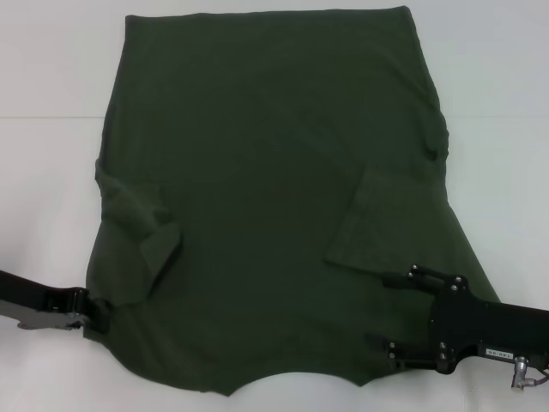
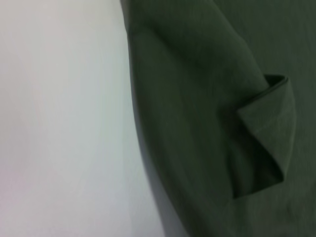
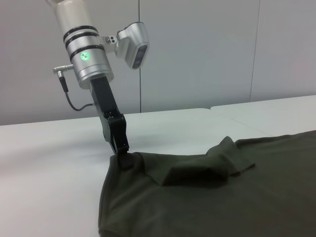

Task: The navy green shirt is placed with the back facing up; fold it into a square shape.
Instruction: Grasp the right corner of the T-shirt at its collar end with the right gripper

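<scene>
Shirt, large, dark olive-green, short-sleeved cloth (image 1: 274,172): in the head view it lies flat on the white table (image 1: 43,69) and fills the centre of the frame, plain side up. Both sleeves are turned inward onto the body, one at centre left, one at centre right. The black left gripper (image 1: 93,316) sits at the lower left, at the shirt's edge; its fingertips meet the cloth, and whether they are clamped on it cannot be told here. The black right gripper (image 1: 388,312) lies at the lower right over the cloth, jaws apart, holding nothing visible.

Left wrist view: shirt edge (image 2: 197,148) runs down the middle of the frame against bare table (image 2: 59,118); the folded sleeve shows at centre right. No fingers appear.

Right wrist view: the left gripper (image 3: 121,148) stands at centre left, tips together and pressed into the raised corner of the shirt (image 3: 207,197). It appears to pinch the cloth.

Risks, as judged:
- The grip looks shallow, at the very edge, so the cloth may slip out under a lift.
- The right gripper holds nothing, so a one-sided pull would skew the fold.
- The turned-in sleeves sit loose; dragging may flip them out and spoil the square.
</scene>
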You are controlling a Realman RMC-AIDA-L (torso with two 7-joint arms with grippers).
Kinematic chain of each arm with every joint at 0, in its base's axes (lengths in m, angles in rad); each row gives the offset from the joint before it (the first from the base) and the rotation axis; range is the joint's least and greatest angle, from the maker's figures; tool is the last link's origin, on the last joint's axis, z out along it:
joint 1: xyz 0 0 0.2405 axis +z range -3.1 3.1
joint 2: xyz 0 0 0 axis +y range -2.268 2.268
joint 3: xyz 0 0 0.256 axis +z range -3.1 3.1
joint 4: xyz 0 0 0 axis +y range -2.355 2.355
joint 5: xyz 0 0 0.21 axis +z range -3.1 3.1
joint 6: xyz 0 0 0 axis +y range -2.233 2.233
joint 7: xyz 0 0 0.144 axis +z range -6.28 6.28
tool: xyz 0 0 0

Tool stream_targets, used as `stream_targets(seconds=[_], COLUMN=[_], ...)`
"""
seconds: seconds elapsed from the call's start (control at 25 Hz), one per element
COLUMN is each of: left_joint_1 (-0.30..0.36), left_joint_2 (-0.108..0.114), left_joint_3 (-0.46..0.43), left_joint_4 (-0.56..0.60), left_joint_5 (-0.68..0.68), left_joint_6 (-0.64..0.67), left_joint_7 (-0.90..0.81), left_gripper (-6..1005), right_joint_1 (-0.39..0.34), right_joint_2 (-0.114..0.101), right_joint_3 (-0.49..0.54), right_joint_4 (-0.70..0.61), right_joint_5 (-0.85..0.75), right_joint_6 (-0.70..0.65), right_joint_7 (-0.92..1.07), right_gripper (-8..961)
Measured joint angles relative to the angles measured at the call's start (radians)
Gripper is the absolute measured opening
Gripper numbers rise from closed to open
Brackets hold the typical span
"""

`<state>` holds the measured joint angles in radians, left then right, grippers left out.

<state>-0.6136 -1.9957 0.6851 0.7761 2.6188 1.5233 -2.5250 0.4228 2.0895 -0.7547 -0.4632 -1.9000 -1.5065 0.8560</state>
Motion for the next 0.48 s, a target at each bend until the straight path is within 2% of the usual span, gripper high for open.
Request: stream_targets(seconds=[0.16,0.32,0.48], left_joint_1=[0.000,0.000,0.003], left_joint_2=[0.001,0.002,0.000], left_joint_3=[-0.005,-0.008,-0.015], left_joint_4=[-0.001,-0.002,-0.002], left_joint_5=[-0.004,-0.008,-0.015], left_joint_6=[-0.001,0.001,-0.001], left_joint_7=[0.005,0.013,0.026], left_gripper=[33,33,33], right_joint_1=[0.002,0.007,0.002], right_joint_2=[0.000,-0.001,-0.003], right_joint_3=[0.001,-0.001,-0.004], right_joint_4=[-0.001,-0.059,-0.219], right_joint_5=[0.002,-0.004,-0.023], right_joint_6=[0.000,-0.019,-0.110], right_joint_7=[0.022,0.206,0.505], right_gripper=[903,900,897])
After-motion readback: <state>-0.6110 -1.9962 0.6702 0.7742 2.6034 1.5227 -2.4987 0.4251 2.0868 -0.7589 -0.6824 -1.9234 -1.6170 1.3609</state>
